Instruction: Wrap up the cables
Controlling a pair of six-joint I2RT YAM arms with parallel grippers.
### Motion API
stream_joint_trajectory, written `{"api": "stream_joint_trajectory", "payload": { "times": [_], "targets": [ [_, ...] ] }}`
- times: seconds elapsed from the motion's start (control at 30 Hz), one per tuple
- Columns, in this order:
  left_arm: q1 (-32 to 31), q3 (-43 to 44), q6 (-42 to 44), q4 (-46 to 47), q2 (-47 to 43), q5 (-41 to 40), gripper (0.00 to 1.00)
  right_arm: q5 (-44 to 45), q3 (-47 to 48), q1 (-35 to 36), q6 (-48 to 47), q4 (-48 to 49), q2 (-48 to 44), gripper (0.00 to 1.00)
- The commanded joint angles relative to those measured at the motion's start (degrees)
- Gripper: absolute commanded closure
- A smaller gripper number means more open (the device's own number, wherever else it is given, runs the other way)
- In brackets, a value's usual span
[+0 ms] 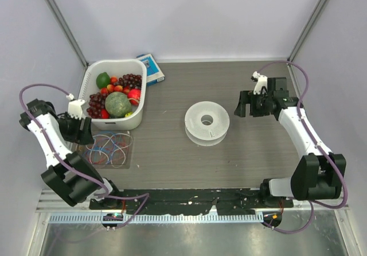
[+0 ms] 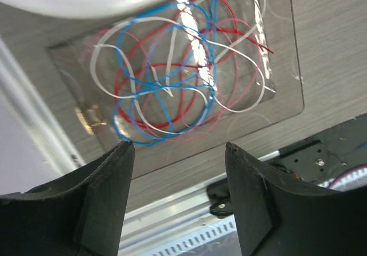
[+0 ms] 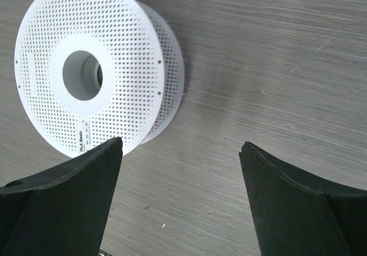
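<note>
The cables (image 2: pixel 172 89) are thin blue, red and white wires, loosely looped on a clear plastic sheet (image 2: pixel 281 49); in the top view they (image 1: pixel 109 148) lie at the left front of the table. My left gripper (image 2: pixel 179 148) is open and empty, hovering just beside the loops; in the top view it (image 1: pixel 79 131) is left of them. A white perforated spool (image 1: pixel 207 121) lies flat mid-table and also shows in the right wrist view (image 3: pixel 92 66). My right gripper (image 3: pixel 180 147) is open and empty, above the table right of the spool (image 1: pixel 248 105).
A white tub (image 1: pixel 92 75) of fruit stands at the back left, close behind the cables. A blue and white box (image 1: pixel 151 68) lies by its back right corner. The black base rail (image 1: pixel 183 198) runs along the near edge.
</note>
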Motion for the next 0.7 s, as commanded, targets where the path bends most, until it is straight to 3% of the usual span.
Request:
{"api": "stream_joint_trajectory", "payload": {
  "times": [0.0,0.13,0.33,0.43,0.6,0.67],
  "targets": [
    [0.9,-6.8,-2.9,-6.8,-0.7,3.2,0.34,2.2,3.9,3.4,-1.4,0.3,2.1,0.12],
    [0.8,-15.2,-4.5,2.4,-4.6,6.8,0.36,3.4,4.7,5.8,-1.4,0.4,2.8,0.11],
    [0.2,-24.2,13.4,4.1,-7.7,13.1,0.36,3.6,5.2,7.5,-0.9,0.2,4.7,0.12],
    [-1.4,-24.2,21.3,3.0,-5.3,11.2,0.39,3.0,6.7,7.7,-0.7,-0.3,5.6,0.12],
    [-2.0,-19.6,24.1,2.9,-0.7,7.8,0.42,1.5,5.9,7.8,-0.2,-0.1,5.9,0.12],
    [-2.5,-17.5,29.5,0.9,1.0,6.1,0.48,1.3,5.2,7.9,-0.1,0.3,5.7,0.12]
  ]
}}
